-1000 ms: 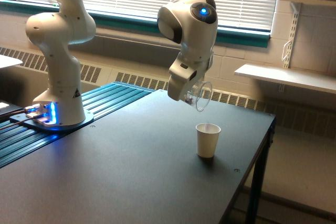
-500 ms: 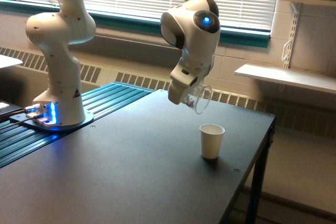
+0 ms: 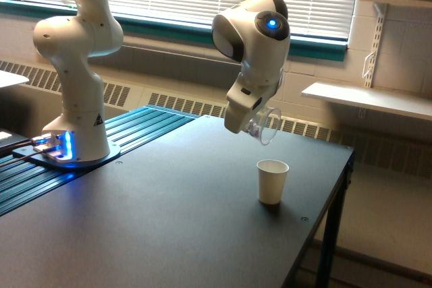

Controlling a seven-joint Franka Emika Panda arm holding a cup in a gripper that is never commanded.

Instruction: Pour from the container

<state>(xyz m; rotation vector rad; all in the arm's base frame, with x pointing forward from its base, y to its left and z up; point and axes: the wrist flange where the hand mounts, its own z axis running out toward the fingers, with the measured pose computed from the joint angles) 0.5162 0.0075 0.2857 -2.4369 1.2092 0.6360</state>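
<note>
The container (image 3: pixel 263 125) is a small clear plastic cup, tipped far over with its mouth facing down toward the exterior view's right. My gripper (image 3: pixel 251 121) is shut on it, hanging in the air above the table. Any contents of the container are too small to make out. Below it, a little toward the exterior view's right, a white paper cup (image 3: pixel 272 181) stands upright on the dark table (image 3: pixel 169 220). The container's rim hangs a short way above the paper cup's mouth, apart from it.
The arm's white base (image 3: pixel 74 133) stands on a blue ribbed plate at the exterior view's left. The table's edge (image 3: pixel 337 187) runs close behind the paper cup on the exterior view's right. A wall shelf (image 3: pixel 368 99) and window blinds lie beyond.
The gripper with the tipped container has shifted slightly toward the exterior view's right. The paper cup sits a bit further right than one second ago.
</note>
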